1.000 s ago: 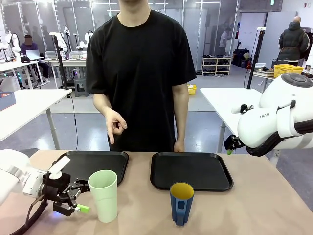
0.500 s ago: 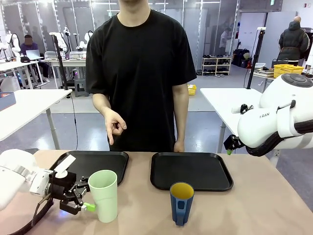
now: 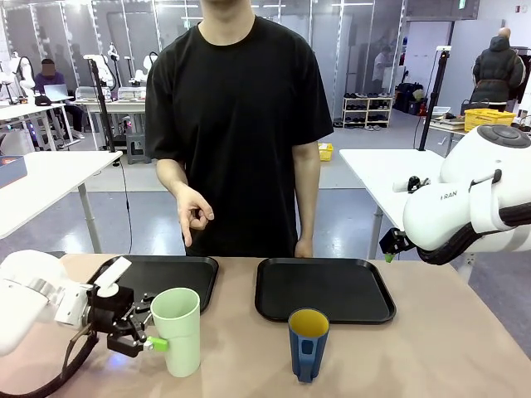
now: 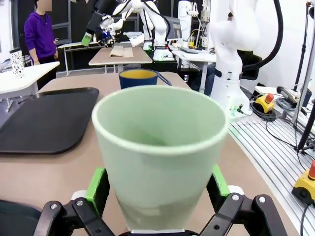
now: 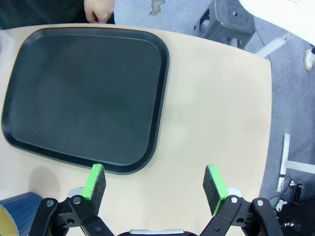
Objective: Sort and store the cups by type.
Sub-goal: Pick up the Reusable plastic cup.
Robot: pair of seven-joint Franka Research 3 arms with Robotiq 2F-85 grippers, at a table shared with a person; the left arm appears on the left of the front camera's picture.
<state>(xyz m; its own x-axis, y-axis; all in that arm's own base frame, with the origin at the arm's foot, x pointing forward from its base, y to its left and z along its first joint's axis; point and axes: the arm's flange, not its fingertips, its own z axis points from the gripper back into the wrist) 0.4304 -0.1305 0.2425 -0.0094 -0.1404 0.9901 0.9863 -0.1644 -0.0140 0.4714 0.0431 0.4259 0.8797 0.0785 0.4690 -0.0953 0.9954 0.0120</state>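
The pale-green cup [image 3: 177,330] stands upright on the table in front of the left tray. My left gripper [image 3: 153,328] is level with it from the left, open, with a finger on either side. In the left wrist view the green cup [image 4: 160,147] sits between the green pads [image 4: 97,189], very close to both. The dark-blue cup [image 3: 308,344] with a yellow inside stands near the front middle, also seen as the blue cup [image 4: 139,77] behind the green one. My right gripper [image 5: 154,183] is open, raised over the table's right side, with the blue cup [image 5: 15,211] at the corner.
Two black trays lie side by side: the left tray [image 3: 178,274] and the right tray [image 3: 323,286], also seen as the right tray [image 5: 83,93]. A person in black stands at the far edge, one hand [image 3: 195,214] raised, the other hand [image 5: 98,10] by the right tray.
My left gripper has slid right until its fingers straddle the green cup. The cups, the right arm and the person have not moved.
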